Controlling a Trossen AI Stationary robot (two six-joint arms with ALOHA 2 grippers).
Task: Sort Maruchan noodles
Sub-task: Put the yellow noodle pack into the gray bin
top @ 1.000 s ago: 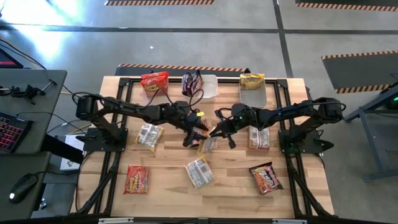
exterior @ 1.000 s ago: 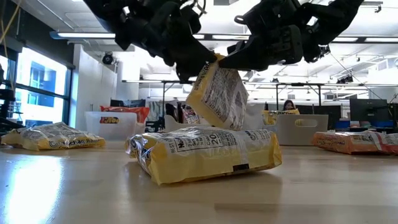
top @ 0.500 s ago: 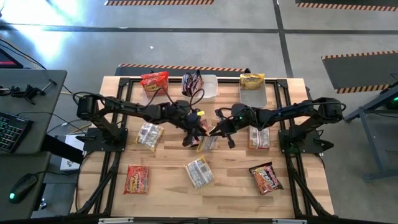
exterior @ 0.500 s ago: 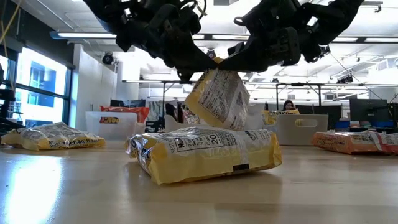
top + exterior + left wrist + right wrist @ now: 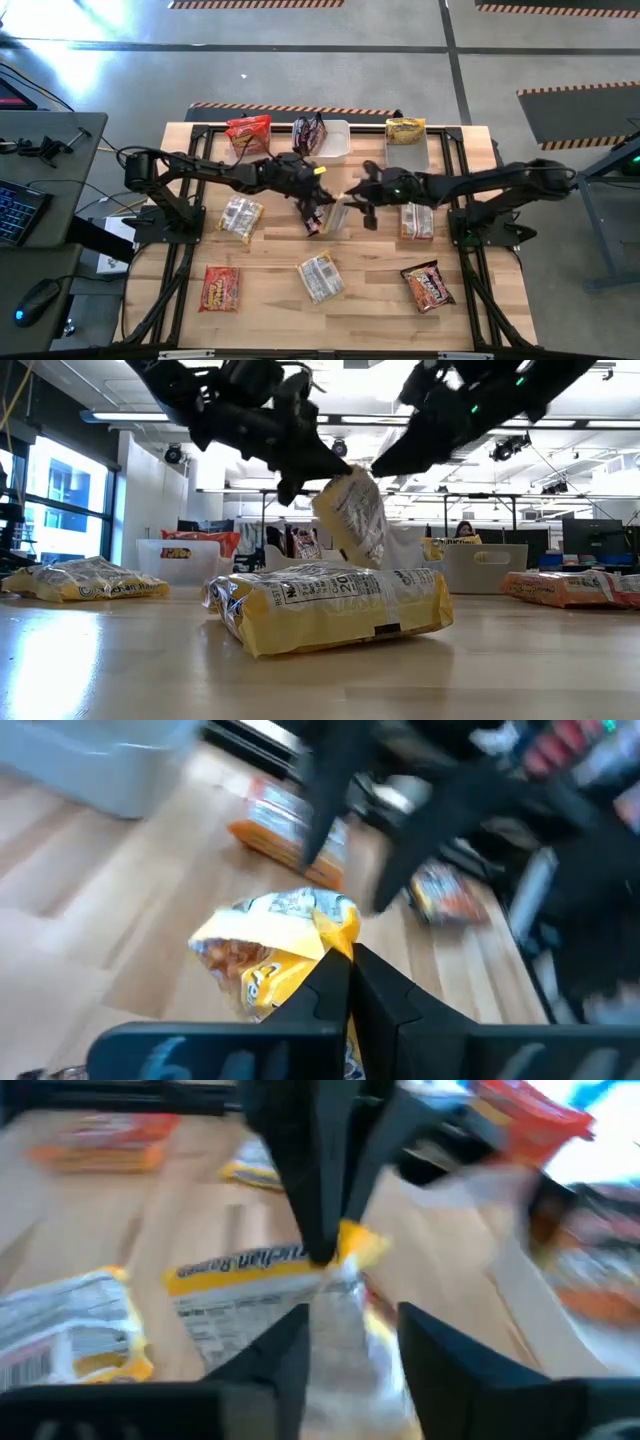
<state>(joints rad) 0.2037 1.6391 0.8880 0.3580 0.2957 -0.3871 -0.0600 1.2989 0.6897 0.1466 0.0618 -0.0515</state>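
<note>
Left Fingers Take the Yellow Packet

Fingers of the left gripper are pinched tight on the top corner of a yellow noodle packet, which hangs tilted in the air above the middle of the counter. The packet is crinkly, with small black print. Just beside it, the right gripper has its fingers apart. A moment ago only the right gripper held the packet; now that one has let go.
</note>
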